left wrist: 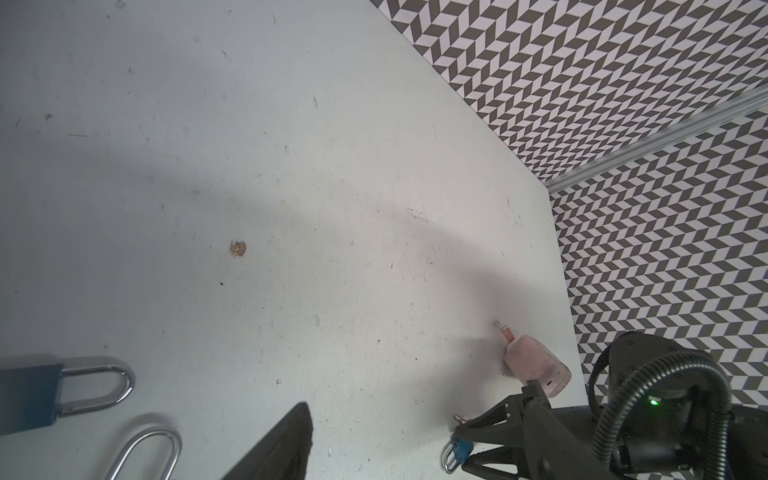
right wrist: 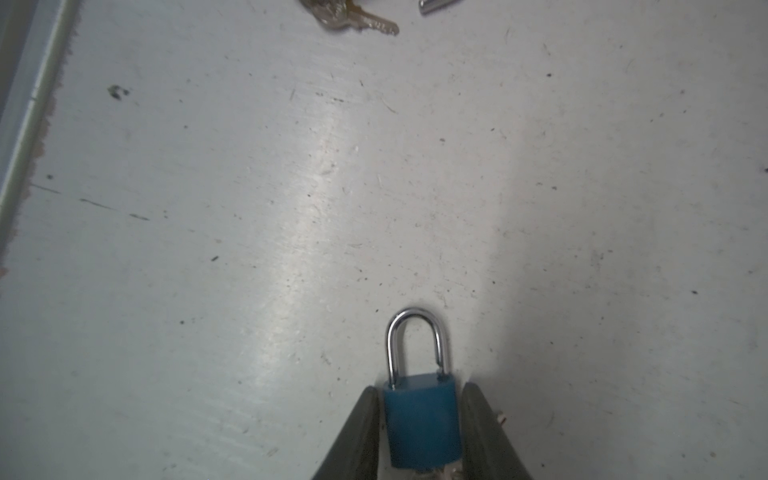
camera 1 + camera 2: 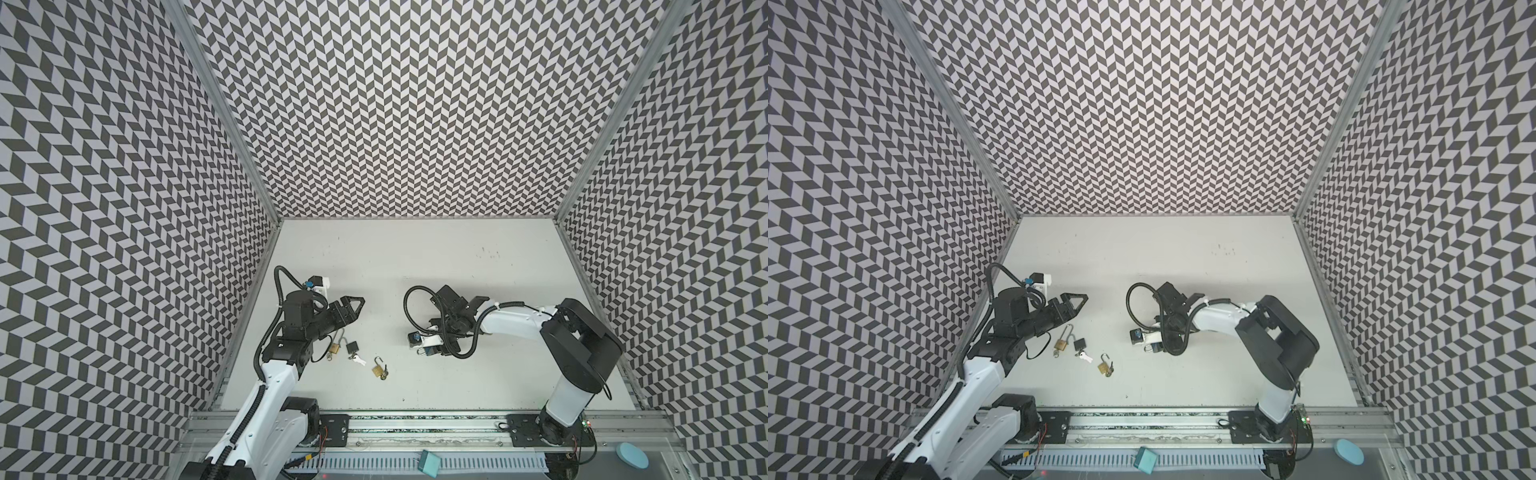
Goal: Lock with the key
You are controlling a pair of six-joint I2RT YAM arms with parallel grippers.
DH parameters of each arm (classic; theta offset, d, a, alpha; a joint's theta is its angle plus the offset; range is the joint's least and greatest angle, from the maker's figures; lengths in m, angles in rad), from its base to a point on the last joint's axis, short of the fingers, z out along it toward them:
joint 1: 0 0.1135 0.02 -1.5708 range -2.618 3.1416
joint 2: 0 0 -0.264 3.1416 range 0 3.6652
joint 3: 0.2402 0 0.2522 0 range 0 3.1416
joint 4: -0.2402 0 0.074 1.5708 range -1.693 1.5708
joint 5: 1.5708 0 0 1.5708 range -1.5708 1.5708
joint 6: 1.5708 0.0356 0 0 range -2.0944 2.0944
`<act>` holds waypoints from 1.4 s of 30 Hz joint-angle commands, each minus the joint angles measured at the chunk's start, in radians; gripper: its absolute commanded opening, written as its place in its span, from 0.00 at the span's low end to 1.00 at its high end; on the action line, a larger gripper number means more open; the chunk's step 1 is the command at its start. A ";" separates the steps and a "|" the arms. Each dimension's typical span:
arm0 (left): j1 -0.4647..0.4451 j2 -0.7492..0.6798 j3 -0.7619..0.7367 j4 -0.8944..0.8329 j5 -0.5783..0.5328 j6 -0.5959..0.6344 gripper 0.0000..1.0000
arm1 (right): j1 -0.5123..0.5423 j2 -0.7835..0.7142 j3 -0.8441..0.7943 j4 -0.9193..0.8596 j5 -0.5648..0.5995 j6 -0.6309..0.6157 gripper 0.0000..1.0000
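Jaws on the right arm [image 3: 511, 320] sit tight on both sides of the blue padlock [image 2: 422, 419] — they look clamped on its body, w/ no gap I can see. Jaws on the left arm [image 3: 274, 382] are wide apart & hold nothing. They hang over the desk [image 3: 415, 257] on the left.

Blue padlock lies flat on the desk, a bit right of the middle, on the near half. Its silver loop [image 2: 391, 345] sticks out past the jaw tips. Is the loop clicked in? Can't tell. Keyhole end is hidden btw the jaws.

Three more locks lie to the left, near the left arm, well apart from the blue one. One is a brass padlock [image 3: 332, 347] w/ a long loop. Next is a black padlock [image 3: 352, 347] w/ a silver key [image 3: 360, 360] just beside it. Last is a small brass padlock [image 3: 378, 369] w/ its loop open.

How it'll handle, I think: small, hard, all metal, prob. heavy for its size. Won't squash or break. Painted sides look smooth, so it could slip or spin if held soft. Best spot to hold — the flat blue body, not the thin round loop. Keep the keyhole end free. Key is thin & flat, so prob. tricky to pick up off the desk.
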 commanded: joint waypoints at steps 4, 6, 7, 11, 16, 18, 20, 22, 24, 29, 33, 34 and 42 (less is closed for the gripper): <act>-0.007 -0.009 -0.002 0.027 0.078 0.001 0.79 | -0.003 0.008 -0.018 0.003 0.042 -0.006 0.23; -0.022 -0.018 -0.014 0.038 0.095 -0.010 0.77 | -0.005 0.002 -0.021 0.007 0.037 -0.005 0.21; -0.033 -0.023 -0.021 0.045 0.102 -0.019 0.77 | -0.006 -0.004 -0.022 0.010 0.030 -0.005 0.21; -0.095 -0.046 -0.065 0.112 0.145 -0.064 0.73 | -0.014 -0.056 -0.043 0.042 -0.018 0.001 0.21; -0.203 -0.033 -0.158 0.321 0.207 -0.160 0.71 | -0.028 -0.150 -0.092 0.121 -0.090 0.014 0.21; -0.247 -0.004 -0.177 0.388 0.218 -0.186 0.69 | -0.032 -0.172 -0.105 0.138 -0.088 0.014 0.21; -0.308 0.026 -0.190 0.448 0.211 -0.200 0.67 | -0.039 -0.192 -0.116 0.159 -0.093 0.021 0.21; -0.367 0.063 -0.201 0.500 0.197 -0.201 0.66 | -0.046 -0.204 -0.119 0.171 -0.103 0.025 0.21; -0.408 0.114 -0.216 0.569 0.207 -0.207 0.63 | -0.052 -0.211 -0.121 0.179 -0.110 0.029 0.21; -0.449 0.224 -0.246 0.687 0.224 -0.211 0.57 | -0.056 -0.230 -0.128 0.203 -0.121 0.034 0.22; -0.478 0.298 -0.256 0.759 0.233 -0.211 0.53 | -0.056 -0.241 -0.132 0.217 -0.132 0.041 0.22; -0.485 0.317 -0.259 0.778 0.234 -0.211 0.53 | -0.058 -0.243 -0.133 0.224 -0.136 0.043 0.22; -0.509 0.418 -0.252 0.888 0.235 -0.232 0.52 | -0.059 -0.255 -0.134 0.233 -0.154 0.046 0.22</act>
